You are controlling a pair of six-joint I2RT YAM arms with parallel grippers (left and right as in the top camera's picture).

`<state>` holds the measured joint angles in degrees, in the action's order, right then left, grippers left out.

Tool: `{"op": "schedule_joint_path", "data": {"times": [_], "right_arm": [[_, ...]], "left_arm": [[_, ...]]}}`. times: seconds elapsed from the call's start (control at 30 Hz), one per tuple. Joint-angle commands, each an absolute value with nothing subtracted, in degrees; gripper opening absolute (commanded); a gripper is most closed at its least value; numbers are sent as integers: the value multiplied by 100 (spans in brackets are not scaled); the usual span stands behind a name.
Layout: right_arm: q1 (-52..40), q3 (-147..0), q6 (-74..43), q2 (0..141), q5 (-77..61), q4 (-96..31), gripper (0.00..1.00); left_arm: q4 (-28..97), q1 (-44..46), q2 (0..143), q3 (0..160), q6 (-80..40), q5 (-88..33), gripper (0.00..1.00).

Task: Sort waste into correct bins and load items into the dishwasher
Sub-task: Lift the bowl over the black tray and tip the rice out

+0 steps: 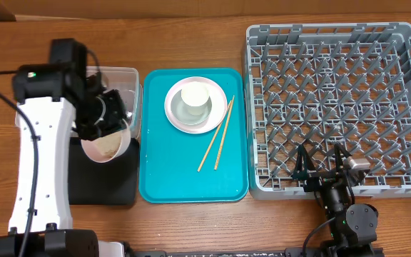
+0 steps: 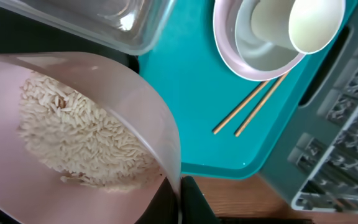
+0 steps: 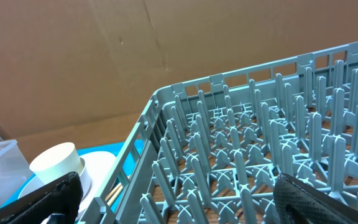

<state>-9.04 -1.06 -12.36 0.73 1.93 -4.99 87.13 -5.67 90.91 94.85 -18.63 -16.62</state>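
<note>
Overhead: the left fingers are clamping the rim of the pink bowl. They are holding it where the near end of the clear tub meets the black tray. The cup is sitting on the plate on the teal tray, with the chopsticks beside them. The right fingers are standing wide apart over the near edge of the dish rack, gripping nothing.

Left wrist: the bowl is tilting, and the rice is piling against its lower side.

Right wrist: only rack pegs are lying between the spread fingers.

Risk: the bowl is straddling two bins. Tipping it from here could send the grains into the wrong bin, or over an edge onto the table. The pinch on the thin rim could also slip as the load shifts.
</note>
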Motion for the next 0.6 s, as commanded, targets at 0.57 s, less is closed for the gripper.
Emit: {"op": "schedule_joint_path", "data": {"times": [0.57], "right_arm": [[-886,-45,-1201,34,244,-460,100]], "left_arm": [[7876,-3175,8997,7723,180,-4657,4]]}}
